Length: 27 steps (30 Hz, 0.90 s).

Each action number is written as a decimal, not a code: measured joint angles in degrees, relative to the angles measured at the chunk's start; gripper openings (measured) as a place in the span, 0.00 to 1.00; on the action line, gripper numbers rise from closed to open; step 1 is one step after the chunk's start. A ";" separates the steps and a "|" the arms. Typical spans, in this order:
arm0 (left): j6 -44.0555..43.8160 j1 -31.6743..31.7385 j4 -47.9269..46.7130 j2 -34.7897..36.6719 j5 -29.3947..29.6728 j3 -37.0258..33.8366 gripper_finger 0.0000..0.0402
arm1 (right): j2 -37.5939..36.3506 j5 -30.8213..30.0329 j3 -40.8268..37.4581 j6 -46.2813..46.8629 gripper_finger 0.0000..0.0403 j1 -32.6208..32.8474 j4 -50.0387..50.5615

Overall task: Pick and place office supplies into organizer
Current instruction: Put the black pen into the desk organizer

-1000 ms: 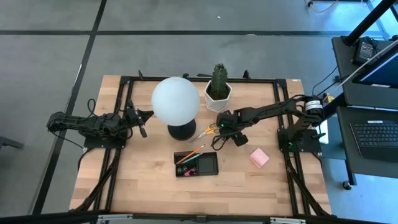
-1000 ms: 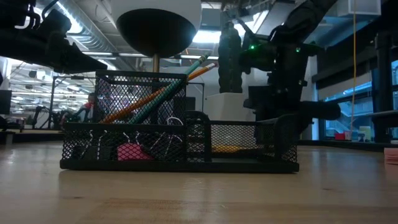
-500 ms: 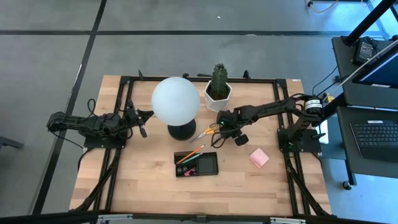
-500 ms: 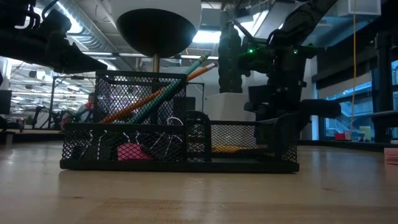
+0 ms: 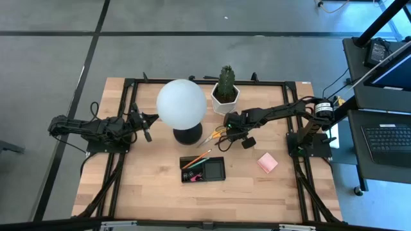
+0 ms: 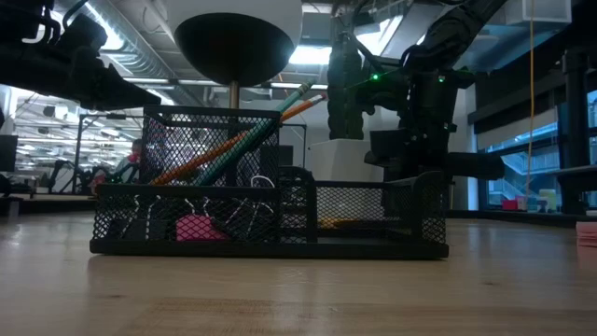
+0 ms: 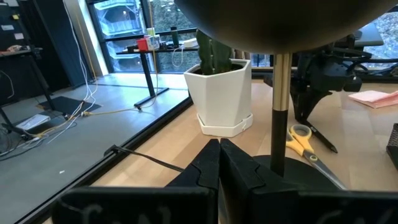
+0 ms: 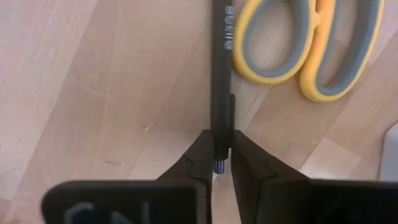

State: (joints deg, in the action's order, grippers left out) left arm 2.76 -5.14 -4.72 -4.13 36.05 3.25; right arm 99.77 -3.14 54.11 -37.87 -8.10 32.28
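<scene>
A black pen (image 8: pixel 219 74) lies on the wooden table beside the yellow-handled scissors (image 8: pixel 308 50), near the lamp's base. My right gripper (image 5: pixel 227 134) stands over them, pointing steeply down, and is shut on the pen. The black mesh organizer (image 5: pixel 203 169) sits nearer the front edge. It holds green and orange pencils (image 6: pixel 244 140) leaning in its tall cup and a pink eraser (image 6: pixel 193 227) in its low tray. A pink sticky-note pad (image 5: pixel 267 163) lies flat to the organizer's right. My left gripper (image 7: pixel 219 163) waits shut at the table's left side. My right gripper pinches the pen between its two fingers close to one end (image 8: pixel 219 140), where a clip shows. The fingers come from above, pointing down, and lie across the pen. The pen lies flat on the table, its long part reaching away past the scissors' handles.
A white globe lamp (image 5: pixel 182 102) on a round black base (image 5: pixel 187 135) stands just left of the scissors. A potted cactus (image 5: pixel 225 88) in a white pot sits behind them. Bare wood lies in front of the organizer and at the table's left.
My right gripper has stayed over the pen and its fingers have closed in from wide apart onto it. The pen and scissors lie where they were.
</scene>
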 joint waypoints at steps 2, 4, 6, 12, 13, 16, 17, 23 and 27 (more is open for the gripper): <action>0.00 0.00 0.00 0.01 0.00 0.00 0.01 | -0.07 0.00 0.06 0.15 0.08 0.11 -0.05; 0.00 0.01 0.01 0.01 0.00 0.00 0.01 | -0.07 -0.10 0.09 1.59 0.08 0.33 -0.05; 0.00 0.01 0.01 -0.01 -0.02 0.00 0.01 | -0.07 -0.62 0.09 2.36 0.08 0.69 0.23; 0.00 0.01 -0.01 -0.01 0.00 0.00 0.01 | -0.05 -1.08 0.09 3.08 0.08 2.17 1.27; 0.00 0.01 -0.01 0.01 0.00 0.00 0.01 | -0.06 -1.04 0.09 3.08 0.08 2.42 1.42; 0.00 -0.01 0.01 -0.01 -0.02 0.00 0.01 | -0.07 -0.94 0.07 3.35 0.08 3.29 1.63; -0.01 0.01 0.00 0.01 -0.01 0.00 0.01 | -0.07 -0.90 0.06 3.65 0.08 3.69 1.59; 0.00 0.01 0.01 -0.01 0.00 0.00 0.01 | 0.02 -0.50 -0.02 6.14 0.11 5.86 -0.16; 0.00 -0.01 -0.01 0.00 0.00 0.00 0.01 | 0.33 -4.19 -0.07 6.10 0.13 7.09 -0.64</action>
State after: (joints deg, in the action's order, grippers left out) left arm 2.76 -5.14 -4.73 -4.13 36.05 3.25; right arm 100.10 -7.33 54.04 -31.76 -1.01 31.65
